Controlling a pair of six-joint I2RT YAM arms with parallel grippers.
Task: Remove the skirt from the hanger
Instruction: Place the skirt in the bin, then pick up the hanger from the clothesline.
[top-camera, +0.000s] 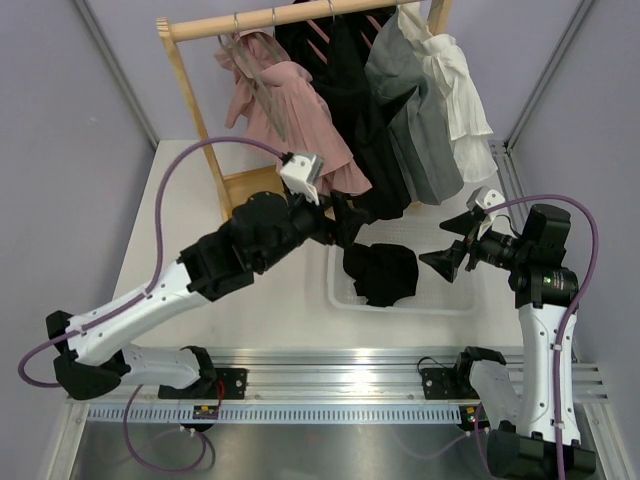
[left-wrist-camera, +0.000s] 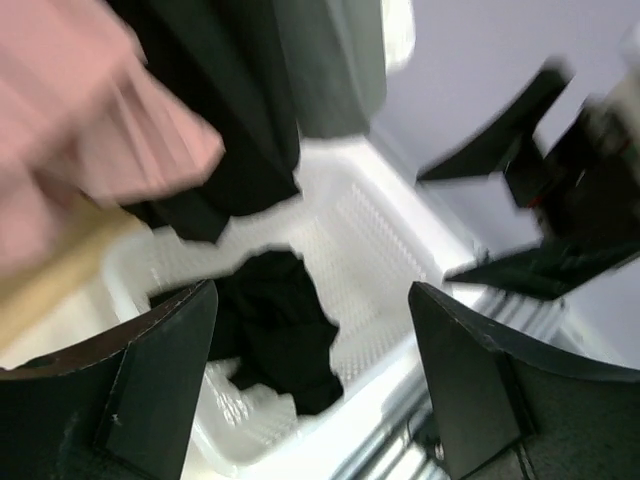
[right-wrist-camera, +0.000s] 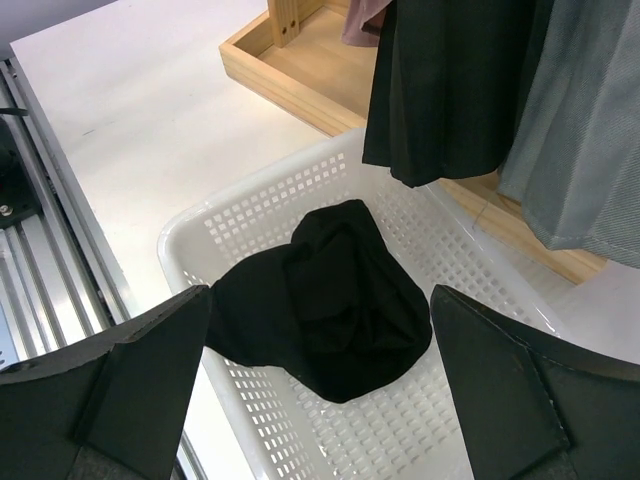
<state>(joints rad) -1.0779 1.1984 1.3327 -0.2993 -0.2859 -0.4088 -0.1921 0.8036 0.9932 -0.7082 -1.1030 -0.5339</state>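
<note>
A crumpled black skirt (top-camera: 382, 272) lies in the white perforated basket (top-camera: 400, 306), off any hanger. My left gripper (top-camera: 345, 222) hovers open over the basket's left end, nothing between its fingers. In the left wrist view the skirt (left-wrist-camera: 285, 330) sits below the open left gripper (left-wrist-camera: 312, 295), inside the basket (left-wrist-camera: 370, 230). My right gripper (top-camera: 440, 243) stands open at the basket's right side, pointing at the skirt. The right wrist view shows the skirt (right-wrist-camera: 330, 300) piled in the basket (right-wrist-camera: 250, 215), beneath the empty right gripper (right-wrist-camera: 320, 292).
Behind the basket a wooden rack (top-camera: 190, 90) carries hanging garments: pink (top-camera: 285, 110), black (top-camera: 345, 100), grey (top-camera: 415, 110) and white (top-camera: 460, 90). Their hems hang close above the basket's far edge. The rack's wooden base (right-wrist-camera: 300, 70) lies just beyond it.
</note>
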